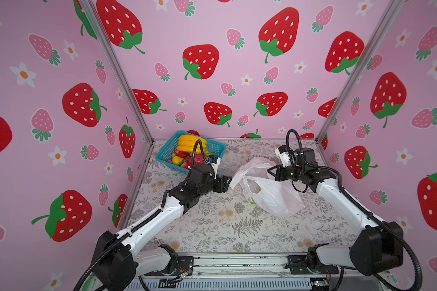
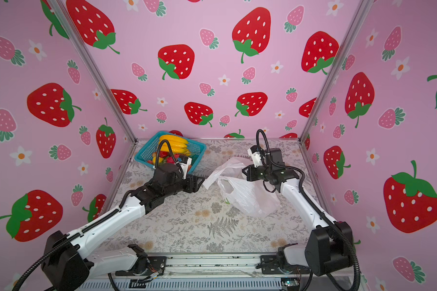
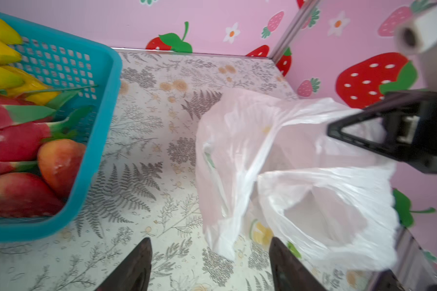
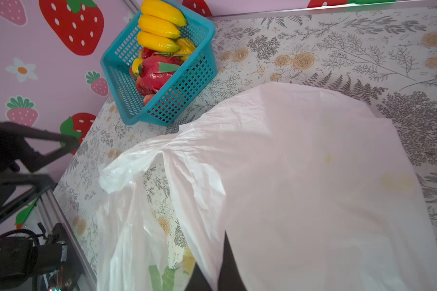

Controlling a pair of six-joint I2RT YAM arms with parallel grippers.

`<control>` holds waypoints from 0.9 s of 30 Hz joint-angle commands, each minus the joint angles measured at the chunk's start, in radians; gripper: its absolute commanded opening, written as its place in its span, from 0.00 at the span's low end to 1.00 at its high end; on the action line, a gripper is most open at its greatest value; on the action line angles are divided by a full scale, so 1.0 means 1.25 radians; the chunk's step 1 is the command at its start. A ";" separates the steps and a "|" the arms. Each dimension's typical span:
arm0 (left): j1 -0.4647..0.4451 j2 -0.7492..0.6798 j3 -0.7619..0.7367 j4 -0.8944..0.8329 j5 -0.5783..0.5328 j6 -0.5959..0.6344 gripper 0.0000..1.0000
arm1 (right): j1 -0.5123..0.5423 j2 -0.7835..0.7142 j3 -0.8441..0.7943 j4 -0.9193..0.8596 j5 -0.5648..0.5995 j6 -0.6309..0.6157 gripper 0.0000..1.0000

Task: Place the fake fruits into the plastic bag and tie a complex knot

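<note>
Left gripper (image 1: 227, 182): jaws spread, empty; just beside the bag's near handle
Plastic bag (image 1: 268, 189): slumped on the floral table (image 1: 212, 226); one upper edge lifted
Right gripper (image 1: 271, 173): clamped on that lifted edge
Fake fruits (image 1: 189, 151): heaped in teal basket (image 1: 216, 148), far left corner

1. One thin translucent white plastic bag (image 1: 268, 191) is lying on the table.
2. One teal mesh plastic basket (image 1: 213, 148) is sitting there.
3. One yellow plastic banana bunch (image 1: 189, 142) is showing.
4. One pink dragon fruit (image 4: 159, 71) is showing.
5. Two black grippers are showing.
</note>
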 commanded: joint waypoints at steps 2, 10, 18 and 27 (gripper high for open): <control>-0.044 -0.065 -0.081 0.104 0.184 -0.056 0.76 | -0.004 0.012 -0.017 0.071 0.010 0.064 0.00; -0.150 0.056 0.027 0.082 0.195 -0.004 0.80 | -0.002 0.023 -0.015 0.087 0.005 0.070 0.00; -0.131 0.230 0.092 0.102 0.139 -0.068 0.85 | -0.001 0.029 -0.012 0.098 -0.009 0.066 0.00; -0.068 0.396 0.195 0.212 0.212 -0.117 0.89 | 0.001 0.033 -0.017 0.106 -0.026 0.059 0.00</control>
